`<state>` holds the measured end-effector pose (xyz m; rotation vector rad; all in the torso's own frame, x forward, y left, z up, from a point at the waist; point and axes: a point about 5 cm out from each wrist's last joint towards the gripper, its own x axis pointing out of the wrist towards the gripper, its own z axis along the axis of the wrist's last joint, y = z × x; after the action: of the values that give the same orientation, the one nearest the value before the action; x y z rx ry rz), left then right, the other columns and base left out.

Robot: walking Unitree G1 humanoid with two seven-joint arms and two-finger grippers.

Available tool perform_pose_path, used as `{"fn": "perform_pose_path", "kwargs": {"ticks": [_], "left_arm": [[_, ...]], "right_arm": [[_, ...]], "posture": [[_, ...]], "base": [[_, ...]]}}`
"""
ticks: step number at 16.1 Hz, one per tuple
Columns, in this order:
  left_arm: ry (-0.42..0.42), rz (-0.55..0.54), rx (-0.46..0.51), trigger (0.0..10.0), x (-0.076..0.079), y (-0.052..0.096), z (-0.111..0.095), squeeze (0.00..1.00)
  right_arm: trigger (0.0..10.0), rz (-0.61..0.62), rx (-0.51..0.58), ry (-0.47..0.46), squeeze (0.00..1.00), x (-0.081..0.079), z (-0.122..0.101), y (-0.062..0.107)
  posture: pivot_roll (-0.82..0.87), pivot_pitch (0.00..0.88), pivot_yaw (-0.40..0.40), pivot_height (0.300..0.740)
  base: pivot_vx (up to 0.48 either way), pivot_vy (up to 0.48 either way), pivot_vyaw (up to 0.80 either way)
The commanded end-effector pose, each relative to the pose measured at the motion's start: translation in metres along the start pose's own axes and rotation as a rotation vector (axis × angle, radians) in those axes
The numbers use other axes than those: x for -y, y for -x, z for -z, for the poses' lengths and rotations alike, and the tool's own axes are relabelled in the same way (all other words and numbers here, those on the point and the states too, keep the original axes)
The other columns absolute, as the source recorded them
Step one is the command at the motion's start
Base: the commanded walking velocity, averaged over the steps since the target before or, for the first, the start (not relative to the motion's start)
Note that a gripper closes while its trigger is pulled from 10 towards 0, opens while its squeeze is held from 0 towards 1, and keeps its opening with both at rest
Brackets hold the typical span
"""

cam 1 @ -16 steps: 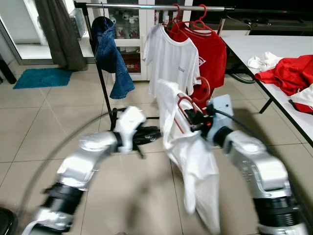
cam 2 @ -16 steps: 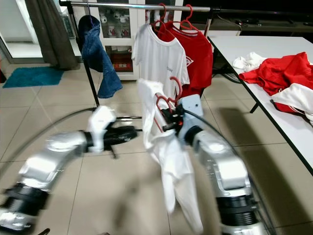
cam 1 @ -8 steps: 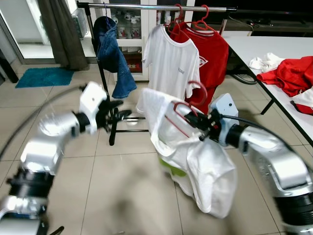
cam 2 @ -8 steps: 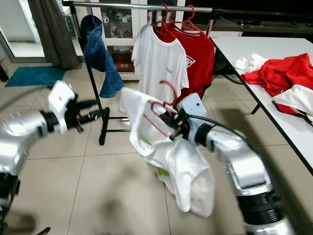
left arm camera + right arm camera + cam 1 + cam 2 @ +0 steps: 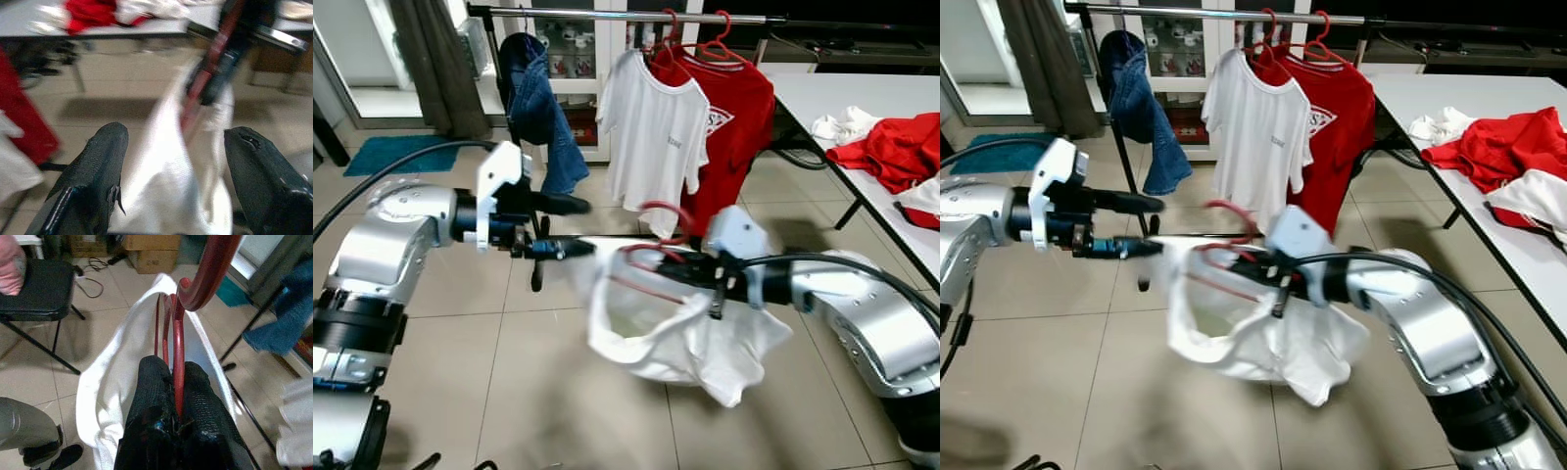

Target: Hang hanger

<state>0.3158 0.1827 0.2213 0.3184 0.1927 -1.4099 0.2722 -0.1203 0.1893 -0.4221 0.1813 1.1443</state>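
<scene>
My right gripper is shut on the red hanger, just below its hook, as the right wrist view confirms. A white T-shirt is draped on that hanger, which lies tilted almost flat at mid height, and sags below it. My left gripper is open, its two black fingers spread at the shirt's left edge. In the left wrist view the white cloth lies between the fingers. The clothes rail runs along the back.
On the rail hang a denim garment, a white T-shirt and a red shirt. A white table with red and white clothes stands at the right. A black chair and a person's shoe are nearby.
The right gripper has swung the hanger and shirt left and tipped them nearly flat. The left arm, which had swung out to the left, now reaches its open fingers to the shirt's edge.
</scene>
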Motion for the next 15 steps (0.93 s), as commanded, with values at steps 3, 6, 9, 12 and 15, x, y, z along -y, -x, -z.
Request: {"fn": "perform_pose_path", "kwargs": {"ticks": [3,6,9,12,15], "left_arm": [[-0.06,0.183,-0.098,10.0,0.004,-0.008,-0.005,0.0],[-0.127,0.236,-0.216,0.0,0.0,-0.015,0.007,0.0],[-0.181,0.232,-0.238,0.0,-0.002,-0.017,0.008,0.0],[-0.231,0.239,-0.21,0.0,-0.003,-0.026,0.005,0.0],[-0.249,0.257,-0.234,0.0,-0.003,-0.03,0.007,0.0]], "right_arm": [[10.0,-0.073,0.024,0.055,0.0,-0.009,-0.012,-0.003],[10.0,-0.104,0.026,0.065,0.0,-0.014,-0.014,-0.005],[10.0,-0.11,0.025,0.067,0.0,-0.016,-0.015,-0.005],[10.0,-0.113,0.032,0.064,0.0,-0.019,-0.016,-0.005],[10.0,-0.118,0.035,0.065,0.0,-0.019,-0.018,-0.006]], "posture": [[-0.14,0.0,-0.011,0.74],[-0.15,0.0,-0.008,0.74],[-0.15,0.0,0.0,0.74],[-0.15,0.0,-0.003,0.74],[-0.15,0.0,-0.008,0.74]], "base": [[0.0,0.0,0.0],[0.0,0.0,0.0],[0.0,0.0,0.0],[0.0,0.0,0.0],[0.0,0.0,0.0]]}}
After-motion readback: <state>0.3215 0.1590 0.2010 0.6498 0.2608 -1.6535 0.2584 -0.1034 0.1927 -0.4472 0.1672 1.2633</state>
